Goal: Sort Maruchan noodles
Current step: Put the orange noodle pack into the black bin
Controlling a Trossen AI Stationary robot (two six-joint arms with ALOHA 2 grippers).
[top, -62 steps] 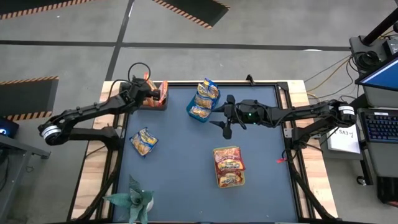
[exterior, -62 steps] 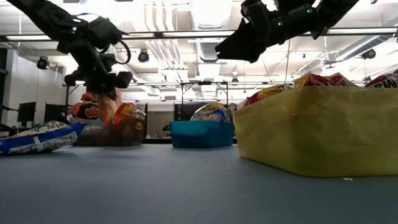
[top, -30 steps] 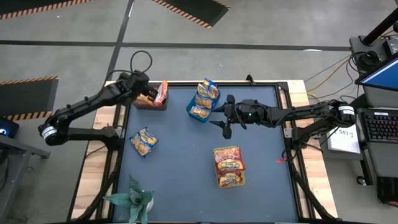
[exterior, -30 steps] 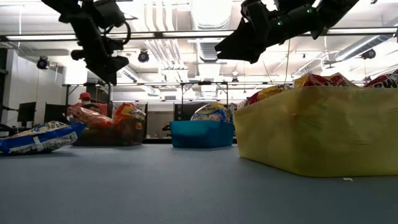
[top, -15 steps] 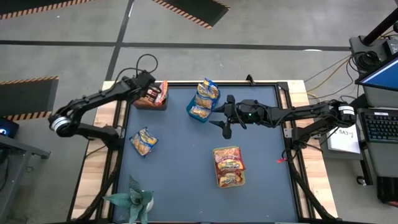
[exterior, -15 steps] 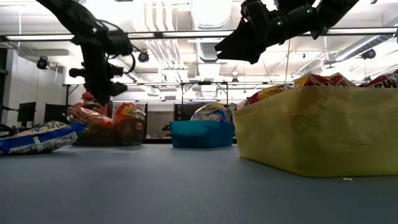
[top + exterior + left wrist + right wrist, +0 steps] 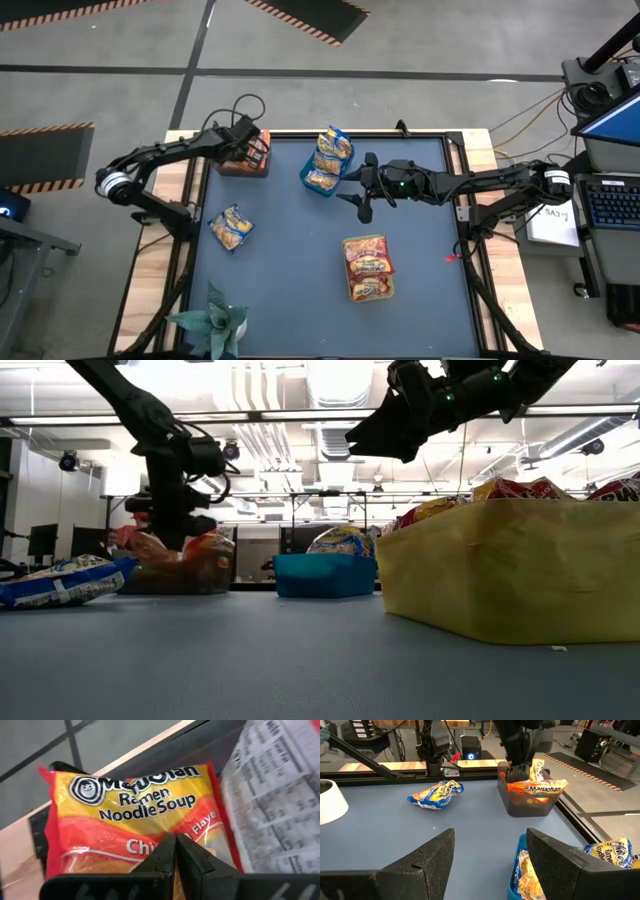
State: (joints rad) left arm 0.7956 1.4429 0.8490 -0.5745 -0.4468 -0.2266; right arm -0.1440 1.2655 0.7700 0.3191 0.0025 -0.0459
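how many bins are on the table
3: a dark bin at the far left under the left gripper, a blue bin at far centre, and a yellow bin nearer, right of centre.

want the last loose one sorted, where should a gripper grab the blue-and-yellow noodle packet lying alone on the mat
Probably from straight above, fingers across its narrow width near the middle. The blue-and-yellow noodle packet lies flat and slightly skewed on the table, apart from every bin, so its top face is exposed; the crinkly edges look harder to pinch.

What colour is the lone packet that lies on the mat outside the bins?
The packet is blue and yellow; the right wrist view shows it best.
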